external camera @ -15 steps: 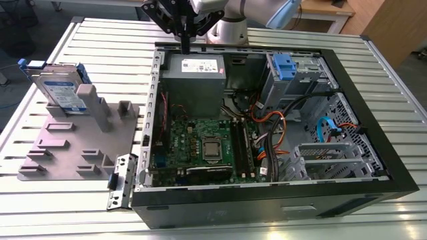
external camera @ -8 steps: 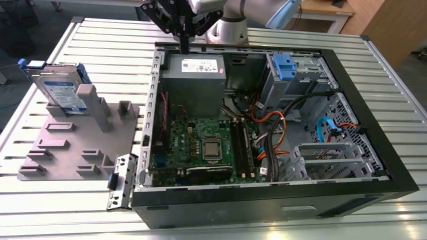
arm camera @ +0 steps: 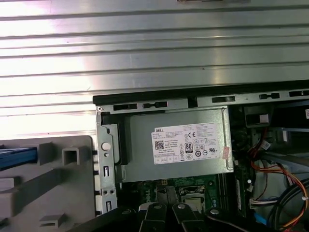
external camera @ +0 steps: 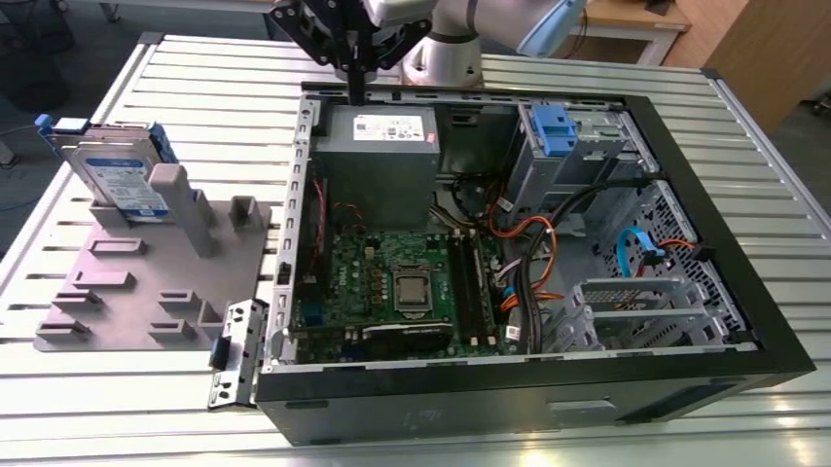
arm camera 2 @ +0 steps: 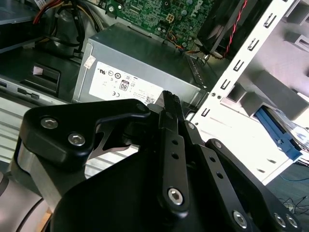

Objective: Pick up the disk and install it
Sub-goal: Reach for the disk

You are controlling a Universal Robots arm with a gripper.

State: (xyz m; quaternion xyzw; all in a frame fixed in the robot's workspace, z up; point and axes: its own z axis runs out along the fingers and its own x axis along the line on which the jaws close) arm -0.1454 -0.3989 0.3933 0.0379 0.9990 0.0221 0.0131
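Silver slats of the worktop (external camera: pixel 208 88) run under everything. At the top centre of the exterior view the claw (external camera: pixel 354 89) hangs over the back rim of the open computer case (external camera: pixel 727 243), its black fingers pinched into one thin tip with nothing between them. The arm above it is cut off by the frame's top edge. The second wrist view agrees: the claw (arm camera 2: pixel 170 99) comes to a single closed point, just above the grey power supply box (arm camera 2: pixel 140 63) with its white sticker. The disk (external camera: pixel 120 173) is well apart from all that, in the upper left of the exterior view. It stands on edge in the grey fixture plate (external camera: pixel 143 282) with its label facing the camera and blue rails along its far side, and a grey post hides its lower corner. In the second wrist view the disk (arm camera 2: pixel 282 135) is clipped by the frame edge, just a blue rail and a sliver of label. In the first wrist view the disk (arm camera: pixel 17 157) is a blue strip, hard to make out as a drive. Inside the case sits the green motherboard (external camera: pixel 389 282), and a tangle of orange and black cables (external camera: pixel 532 243) covers whatever lies beneath. A blue clip (external camera: pixel 552 131) sits in the drive bay at the case's upper right.
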